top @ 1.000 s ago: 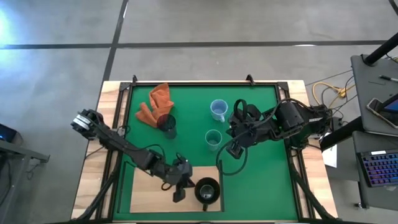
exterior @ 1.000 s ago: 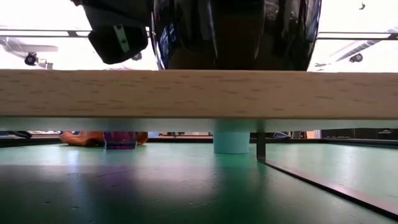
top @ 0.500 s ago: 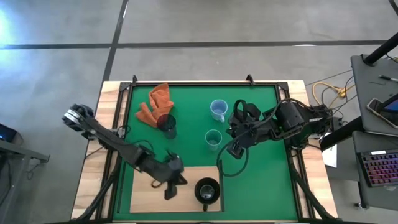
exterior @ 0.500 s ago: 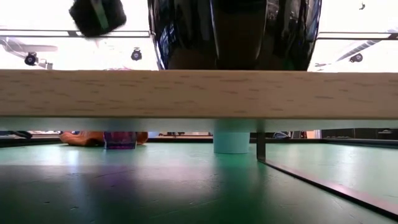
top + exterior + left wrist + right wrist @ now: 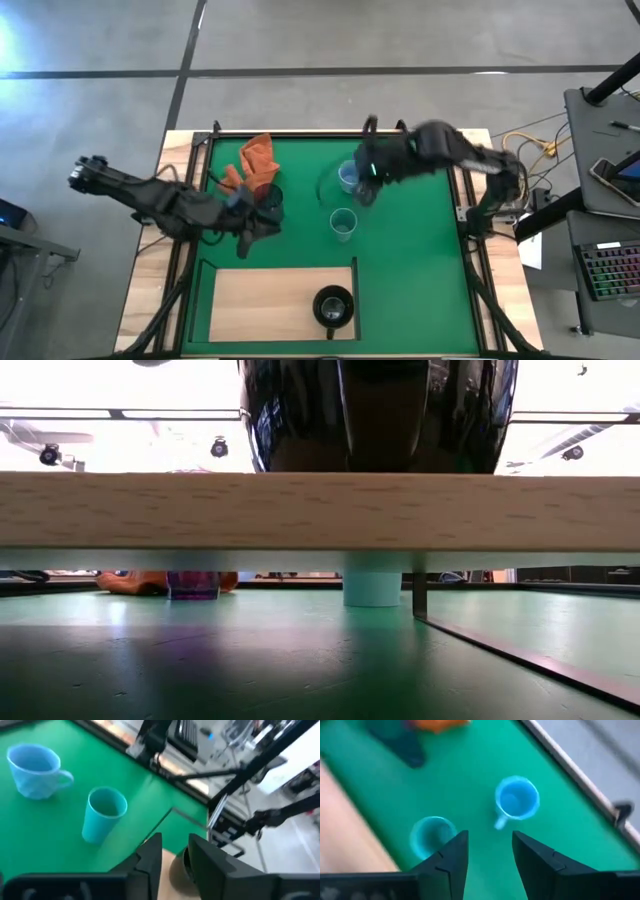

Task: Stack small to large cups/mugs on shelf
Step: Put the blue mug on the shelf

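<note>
One of four vessels is placed: the black mug [image 5: 333, 305] sits on the wooden shelf [image 5: 262, 300] near its right end, presumably as the base since it's the largest. Other three sit on the green mat [image 5: 410, 260]: light blue mug [image 5: 351, 177], teal cup [image 5: 343, 223] just below it, dark purple cup [image 5: 268, 201] touching the orange cloth [image 5: 250, 165].

Right end effector [image 5: 489, 852] hangs right by the blue mug, fingers spread, holding nothing; likely lining up on the blue mug as next size down.

Left end effector [image 5: 174, 851] is beside the purple cup, clear of the shelf, fingers apart and empty. High view is smeared there, so contact with the purple cup is unclear.

Low view: shelf edge fills the frame with the black mug on top.
</note>
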